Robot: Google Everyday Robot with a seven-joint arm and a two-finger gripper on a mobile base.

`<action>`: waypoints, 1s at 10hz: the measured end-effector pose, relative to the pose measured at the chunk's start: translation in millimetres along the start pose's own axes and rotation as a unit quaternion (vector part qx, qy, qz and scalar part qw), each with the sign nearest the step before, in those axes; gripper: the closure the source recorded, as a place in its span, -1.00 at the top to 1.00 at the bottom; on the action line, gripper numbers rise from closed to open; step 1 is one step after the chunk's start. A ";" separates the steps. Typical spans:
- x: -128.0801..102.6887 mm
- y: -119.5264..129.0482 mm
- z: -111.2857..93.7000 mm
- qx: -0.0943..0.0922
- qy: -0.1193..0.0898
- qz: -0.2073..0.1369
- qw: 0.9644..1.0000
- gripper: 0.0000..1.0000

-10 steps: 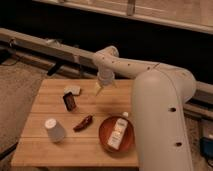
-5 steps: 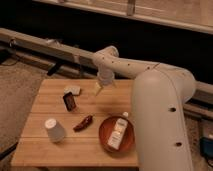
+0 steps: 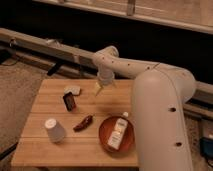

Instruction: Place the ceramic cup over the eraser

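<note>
The ceramic cup (image 3: pixel 54 130) is a small plain white tapered cup standing upside down near the front left of the wooden table (image 3: pixel 45 155). The eraser (image 3: pixel 69 101) is a small dark block lying at the table's left middle, behind the cup and apart from it. My gripper (image 3: pixel 99 90) hangs from the white arm over the back middle of the table, to the right of the eraser and far from the cup. It holds nothing that I can see.
A pale whitish lump (image 3: pixel 73 89) lies just behind the eraser. A dark red chili pepper (image 3: pixel 83 123) lies between cup and bowl. A brown bowl (image 3: pixel 104 137) holds a white labelled bottle (image 3: pixel 117 134). My bulky white arm (image 3: pixel 160 115) covers the table's right side.
</note>
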 end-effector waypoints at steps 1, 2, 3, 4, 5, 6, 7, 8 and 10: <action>0.1 0.0 -0.2 0.000 0.000 0.000 1.000 0.60; 0.0 0.1 -0.3 0.000 0.000 0.000 1.000 0.60; -0.1 0.3 -0.2 0.000 0.000 0.000 1.000 0.60; -0.1 0.3 -0.2 0.000 0.000 0.000 1.000 0.60; -0.1 0.2 -0.2 0.000 0.000 0.000 1.000 0.60; -0.2 0.4 -0.2 0.000 0.000 0.000 1.000 0.60; -0.2 0.5 -0.8 -0.001 0.001 0.000 1.000 0.60; -0.8 -1.2 -2.3 -0.003 0.006 -0.005 1.000 0.60; -6.7 -15.0 -15.0 -0.011 0.023 -0.024 0.999 0.60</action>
